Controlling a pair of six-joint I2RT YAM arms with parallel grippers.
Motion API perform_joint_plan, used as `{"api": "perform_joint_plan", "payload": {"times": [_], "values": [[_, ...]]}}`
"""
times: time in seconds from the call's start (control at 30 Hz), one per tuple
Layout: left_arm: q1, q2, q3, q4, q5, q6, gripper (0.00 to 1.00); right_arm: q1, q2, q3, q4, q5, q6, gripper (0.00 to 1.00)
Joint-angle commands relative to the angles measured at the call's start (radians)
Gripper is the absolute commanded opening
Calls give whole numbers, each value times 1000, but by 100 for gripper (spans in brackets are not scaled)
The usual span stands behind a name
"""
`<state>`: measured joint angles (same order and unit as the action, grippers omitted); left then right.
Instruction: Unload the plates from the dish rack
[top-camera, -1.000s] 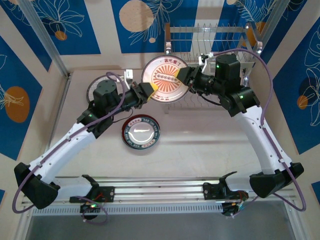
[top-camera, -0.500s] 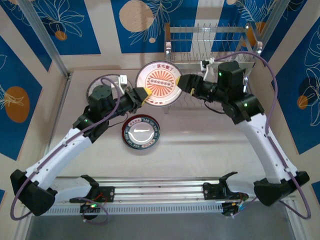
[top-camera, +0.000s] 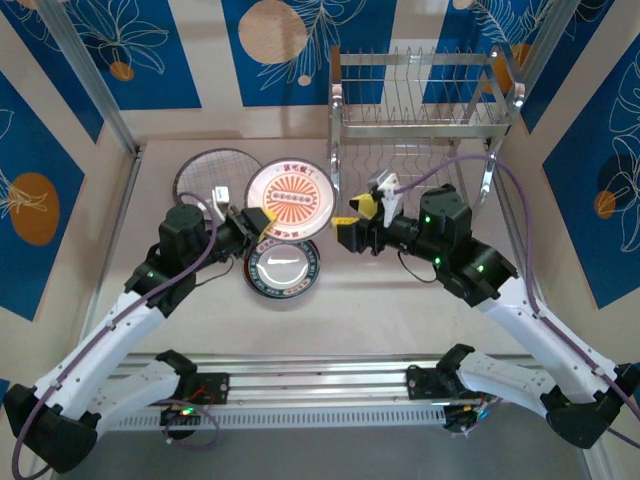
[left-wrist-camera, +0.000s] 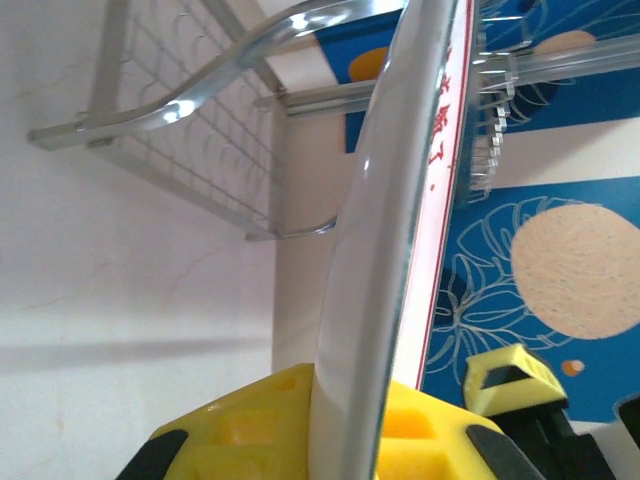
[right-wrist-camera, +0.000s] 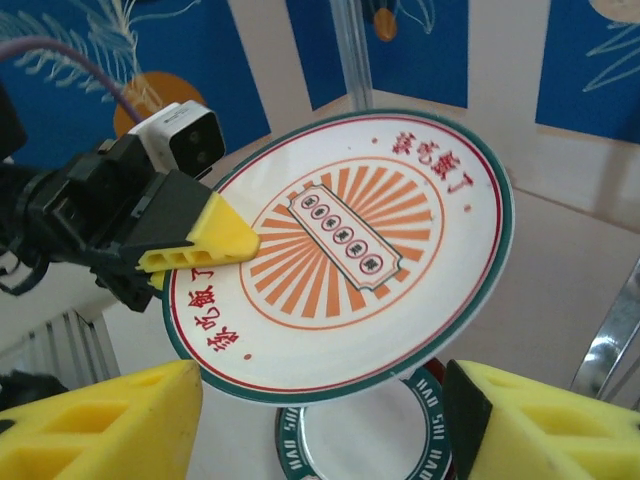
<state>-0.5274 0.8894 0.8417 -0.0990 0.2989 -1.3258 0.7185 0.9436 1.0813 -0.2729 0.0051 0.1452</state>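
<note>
by the rack (top-camera: 420, 127), the bent left arm's (top-camera: 150, 285) jaws clamp the sunburst plate (top-camera: 290, 197) (right jaws apart).

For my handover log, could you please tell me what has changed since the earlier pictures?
The right pincer let go of the sunburst plate and drew back, open. The left pincer, shut on its rim, carried it away from the dish rack, toward the near left, partly over the dark-rimmed plate. That plate, the grid plate and the rack stayed put.

table (top-camera: 375, 310) beige | wall panels (top-camera: 110, 45) blue, floral | rail (top-camera: 320, 386) near edge
</note>
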Motion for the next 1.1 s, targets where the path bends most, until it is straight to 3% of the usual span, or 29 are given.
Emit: {"api": "perform_joint_plan", "payload": {"times": [0.0, 0.43, 0.83, 1.07], "values": [[11, -53, -56, -27, -28, 27, 0, 49, -37, -53, 49, 81, -147, 68], [11, -99, -300, -18, -58, 49, 0, 106, -59, -142, 3, 88, -213, 71], [11, -30, -474, 137, -91, 2, 0, 108, -58, -130, -35, 96, -204, 71], [13, 52, -492, 208, -105, -1, 0, 110, -58, -126, -42, 95, -186, 71]]}}
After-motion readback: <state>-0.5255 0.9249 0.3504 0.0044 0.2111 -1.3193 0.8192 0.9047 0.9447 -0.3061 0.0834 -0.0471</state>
